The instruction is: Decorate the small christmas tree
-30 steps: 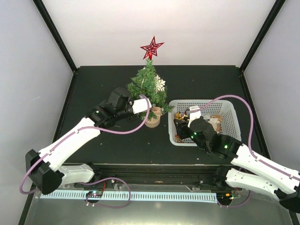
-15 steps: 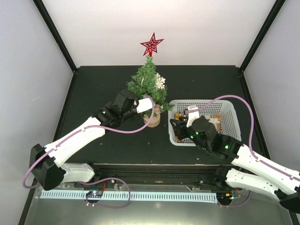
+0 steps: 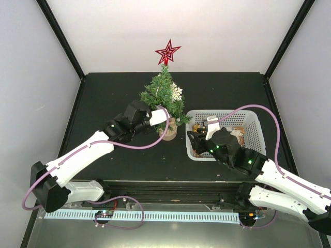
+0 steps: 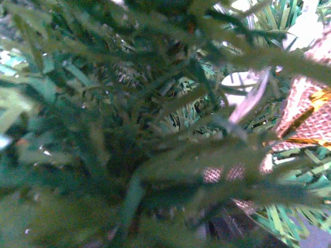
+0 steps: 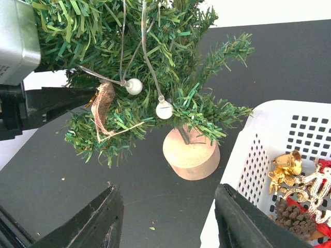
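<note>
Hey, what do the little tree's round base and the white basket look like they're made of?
The base looks like pale unfinished wood: a matte, tan, plain cylinder with no sheen. The basket is probably white moulded plastic: smooth, slightly shiny walls pierced by regular rows of holes.

There's the left arm (image 3: pixel 83 155), stretched forward and rightward, wrist about level. The left gripper (image 3: pixel 161 118) is out at full reach with its fingers hidden, so their state can't be told. The right arm (image 3: pixel 279 178) angles in leftward, the right gripper (image 5: pixel 166 188) low, jaws well apart, nothing between them.
</note>
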Robot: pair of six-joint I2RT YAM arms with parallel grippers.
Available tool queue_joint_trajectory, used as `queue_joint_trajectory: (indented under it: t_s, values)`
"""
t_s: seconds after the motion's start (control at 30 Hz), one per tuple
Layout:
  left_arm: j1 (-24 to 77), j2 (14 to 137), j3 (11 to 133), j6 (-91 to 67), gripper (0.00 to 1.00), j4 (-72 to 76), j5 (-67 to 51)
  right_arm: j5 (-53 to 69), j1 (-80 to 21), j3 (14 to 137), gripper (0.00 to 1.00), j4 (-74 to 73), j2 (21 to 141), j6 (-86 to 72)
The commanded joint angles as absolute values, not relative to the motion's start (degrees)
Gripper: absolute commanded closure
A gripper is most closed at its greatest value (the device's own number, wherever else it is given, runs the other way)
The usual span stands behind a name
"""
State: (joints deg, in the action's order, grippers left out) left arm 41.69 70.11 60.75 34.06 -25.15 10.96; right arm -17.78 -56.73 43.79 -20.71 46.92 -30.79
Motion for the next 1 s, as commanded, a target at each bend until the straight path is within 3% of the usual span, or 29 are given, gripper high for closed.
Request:
queue_joint_trajectory:
  t_s: [0.0, 0.27, 0.7, 0.8, 0.9, 0.97]
  values:
    - [41.85, 67.33, 60.33, 34.95, 0.56, -26.6, 11.26, -17.62, -56.38, 43.68, 0.5, -19.42, 46.67, -30.74]
    - [41.84, 65.05, 60.1, 35.82, 0.36, -28.86, 10.2, -17.51, -56.43, 43.64, 0.5, -20.51, 46.05, -31.12]
    - [41.77, 58.06, 62.81, 35.94, 0.31, -40.19, 5.84, -19.47, -56.43, 43.68, 0.51, -22.94, 44.74, -31.04]
    - [40.53, 54.7, 62.01, 35.5, 0.29, -41.41, 5.57, -16.63, -56.42, 43.78, 0.64, -22.09, 45.43, -30.23]
    - [38.2, 51.83, 60.16, 35.09, 0.27, -42.01, 4.44, -14.61, -56.44, 46.07, 0.86, -22.6, 48.25, -29.1]
    - [36.57, 49.94, 59.06, 34.56, 0.27, -42.59, 3.36, -17.69, -56.42, 47.85, 0.96, -24.49, 49.95, -29.88]
